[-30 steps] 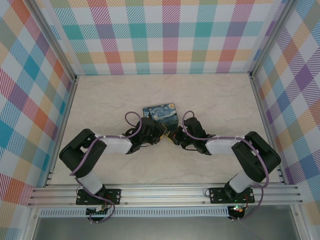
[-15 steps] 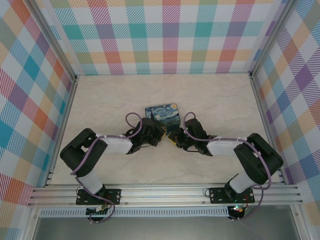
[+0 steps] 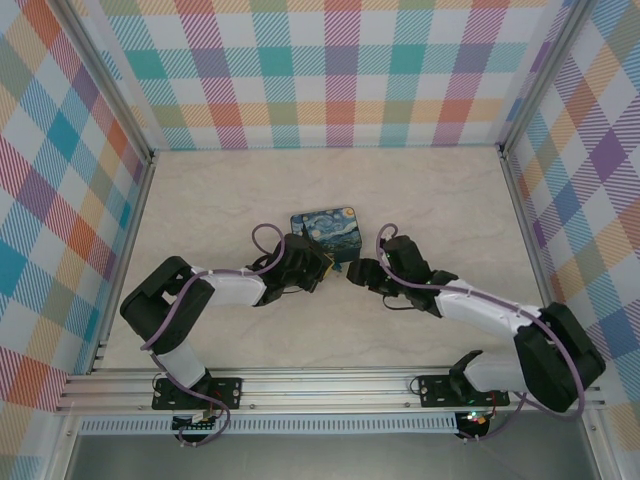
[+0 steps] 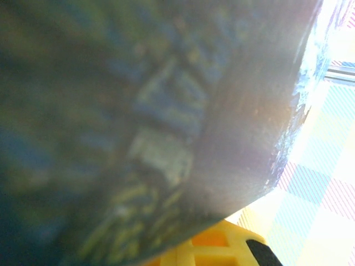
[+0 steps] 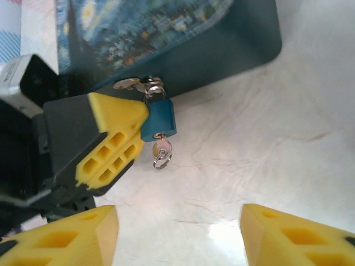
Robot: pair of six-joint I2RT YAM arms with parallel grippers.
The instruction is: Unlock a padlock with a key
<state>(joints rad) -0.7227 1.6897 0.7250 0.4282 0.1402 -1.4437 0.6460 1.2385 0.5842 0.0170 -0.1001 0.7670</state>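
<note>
1. Two arms reach over the pale marbled table [image 3: 200,200]: the left arm [image 3: 230,290] and the right arm [image 3: 480,310] both angle in toward the middle.
2. A box [image 3: 323,226] with a starry night-sky print lies flat at the table's centre, just beyond both wrists. In the left wrist view its painted surface [image 4: 138,111] sits very close and is blurred.
3. The left gripper [image 3: 322,268] is at the box's near edge with its fingers closed. One yellow fingertip [image 5: 133,113] touches the left side of the padlock; I cannot tell whether the padlock is pinched.
4. The right gripper [image 5: 177,238] hangs near the padlock with its fingers [image 5: 299,233] spread wide, gripping nothing.
5. The padlock [image 5: 158,119], blue-bodied, hangs by its thin shackle from the metal latch [image 5: 133,84] on the box's front edge.
6. The key [image 5: 161,147] is in the underside of the padlock, with a small ring [image 5: 161,162] dangling from it above the table.
</note>
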